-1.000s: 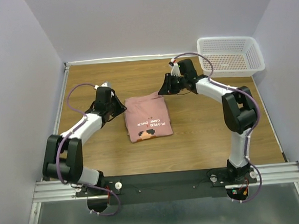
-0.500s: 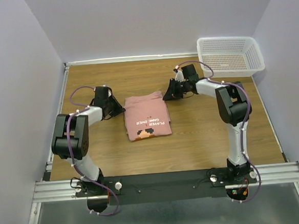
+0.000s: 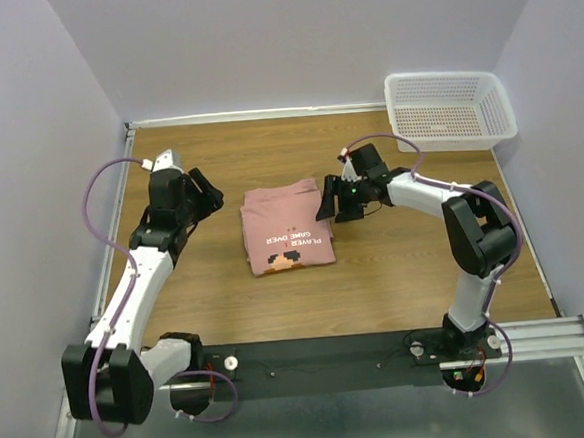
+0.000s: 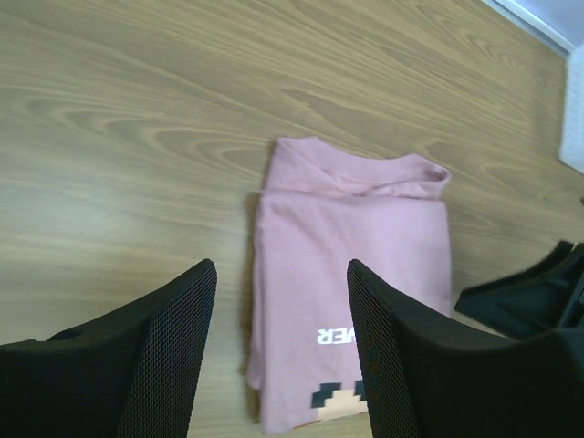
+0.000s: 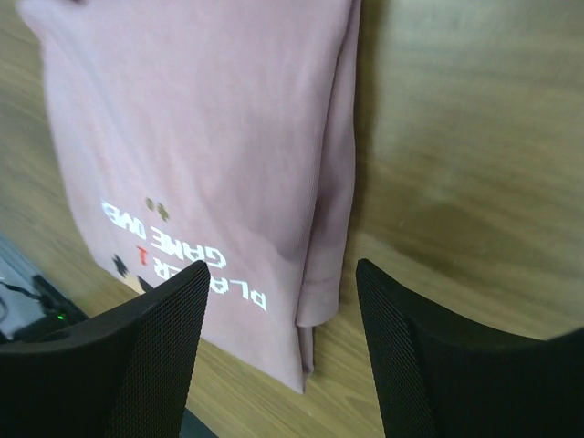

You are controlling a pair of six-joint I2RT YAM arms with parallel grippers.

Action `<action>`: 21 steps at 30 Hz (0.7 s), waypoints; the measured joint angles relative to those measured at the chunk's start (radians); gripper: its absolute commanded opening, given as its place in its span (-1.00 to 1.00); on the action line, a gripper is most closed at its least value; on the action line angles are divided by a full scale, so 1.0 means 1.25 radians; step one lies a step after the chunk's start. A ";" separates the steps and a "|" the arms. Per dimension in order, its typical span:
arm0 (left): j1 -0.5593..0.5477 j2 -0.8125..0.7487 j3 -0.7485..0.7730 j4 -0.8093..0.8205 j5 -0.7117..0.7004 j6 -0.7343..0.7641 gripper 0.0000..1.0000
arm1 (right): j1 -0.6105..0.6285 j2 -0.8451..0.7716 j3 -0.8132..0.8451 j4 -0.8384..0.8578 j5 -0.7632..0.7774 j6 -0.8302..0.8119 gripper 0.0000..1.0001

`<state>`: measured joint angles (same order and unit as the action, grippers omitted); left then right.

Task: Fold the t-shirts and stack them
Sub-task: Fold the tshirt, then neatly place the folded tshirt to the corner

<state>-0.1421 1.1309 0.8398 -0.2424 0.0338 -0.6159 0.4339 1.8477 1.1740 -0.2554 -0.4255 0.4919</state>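
Woodgrain tabletop [image 3: 396, 272] between lilac walls [image 3: 26, 147] bears folded t-shirt [image 3: 285, 228]; left end effector [image 4: 278, 266] and right end effector [image 5: 281, 265] gape, apparently empty.

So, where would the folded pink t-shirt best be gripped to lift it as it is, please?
Probably by its two long side edges, each arm coming in low from its own side. The t-shirt lies flat as a layered rectangle, so a top pinch might lift only one layer. The open right gripper sits beside the right edge; the open left gripper stands farther off.
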 measured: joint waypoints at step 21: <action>-0.048 -0.280 -0.106 -0.077 -0.323 0.093 0.35 | 0.130 0.081 0.073 -0.094 0.205 0.036 -0.99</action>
<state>-0.2016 0.7803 0.7074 -0.3386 -0.3695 -0.4999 0.5961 1.9491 1.2648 -0.3733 -0.1692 0.5365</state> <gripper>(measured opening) 0.676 0.101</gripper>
